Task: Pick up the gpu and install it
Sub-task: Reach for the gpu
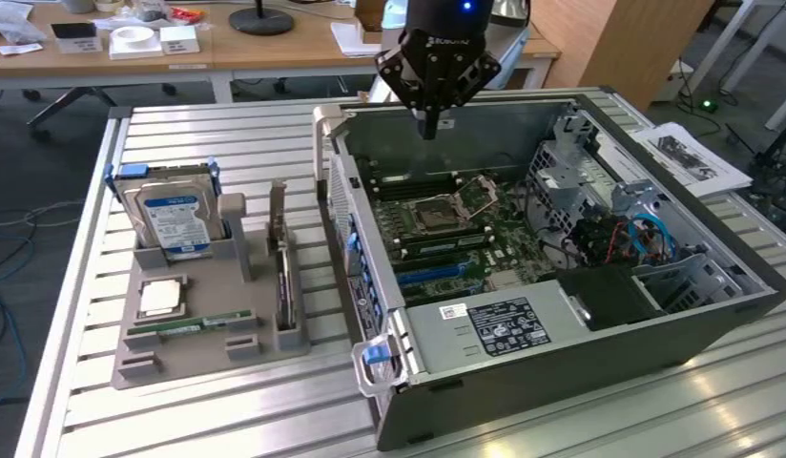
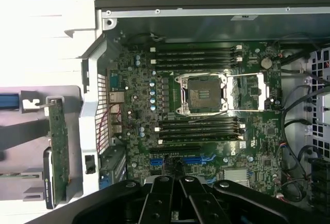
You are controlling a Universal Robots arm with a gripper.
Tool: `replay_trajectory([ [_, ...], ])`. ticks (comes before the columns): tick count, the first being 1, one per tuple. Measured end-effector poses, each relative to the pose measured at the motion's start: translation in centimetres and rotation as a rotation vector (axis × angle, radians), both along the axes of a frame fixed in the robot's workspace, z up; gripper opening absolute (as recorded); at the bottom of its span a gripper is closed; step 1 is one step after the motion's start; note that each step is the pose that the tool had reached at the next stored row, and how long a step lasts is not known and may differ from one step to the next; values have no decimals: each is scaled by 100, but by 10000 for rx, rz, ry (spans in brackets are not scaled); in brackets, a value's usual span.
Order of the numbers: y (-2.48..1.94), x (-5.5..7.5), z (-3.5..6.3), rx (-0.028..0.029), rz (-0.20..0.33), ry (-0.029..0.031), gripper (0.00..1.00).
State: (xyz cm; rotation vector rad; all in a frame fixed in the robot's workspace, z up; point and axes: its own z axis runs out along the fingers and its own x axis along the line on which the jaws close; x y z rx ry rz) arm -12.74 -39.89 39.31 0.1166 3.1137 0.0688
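In the exterior view, your arm comes down from above over the far edge of the open computer case (image 1: 559, 372), with the wrist straight and the gripper (image 1: 429, 126) pointing down into the case. Its fingers are drawn together into a single narrow tip and hold nothing. The tip hangs above the motherboard (image 1: 444, 229), off the board and beyond the open CPU socket (image 1: 446, 205).

The gpu (image 1: 281, 267) is well apart from the fingers. It stands on edge in a slot of the grey holder (image 1: 202, 358), outside the case on the exterior view's left and just beside the case's side wall. In the same holder, the hard drive (image 1: 176, 221) carries a blue-and-white label. A black-and-white sticker (image 1: 502, 327) sits on the metal box at the near end of the case. You cannot read the print on either one, nor the white lettering on the gripper body.

In the wrist view, you look straight down onto the motherboard (image 2: 206, 131), with the socket (image 2: 205, 92) open. The gripper (image 2: 174, 182) shows its black links meeting, closed on nothing. The gpu (image 2: 58, 146) appears edge-on outside the case wall, still in its slot and far from the fingertips.
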Motion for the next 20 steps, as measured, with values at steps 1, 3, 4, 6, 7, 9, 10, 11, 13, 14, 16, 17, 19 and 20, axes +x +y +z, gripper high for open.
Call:
replay_trajectory([
  [1, 0, -16, 0, 0, 0, 0, 11],
  [3, 1, -60, -1, 0, 0, 0, 11],
  [4, 1, -86, -1, 1, 1, 0, 11],
  [6, 3, -147, -1, 0, 0, 0, 11],
  [7, 4, -177, -2, 1, -1, -1, 11],
  [9, 5, -237, -2, 0, -1, -1, 11],
  [10, 6, -266, -2, 0, 0, -1, 11],
  [11, 7, -297, -2, 0, 0, 0, 11],
  [13, 8, -351, -2, 0, -1, 0, 11],
  [14, 9, -376, -3, 1, -2, -1, 11],
  [16, 10, -424, -2, -1, -1, 0, 11],
  [17, 10, -450, -2, 0, -1, 0, 11],
  [19, 12, -493, -3, 0, -3, -1, 11],
  [20, 12, -512, -3, 0, -4, -1, 11],
])
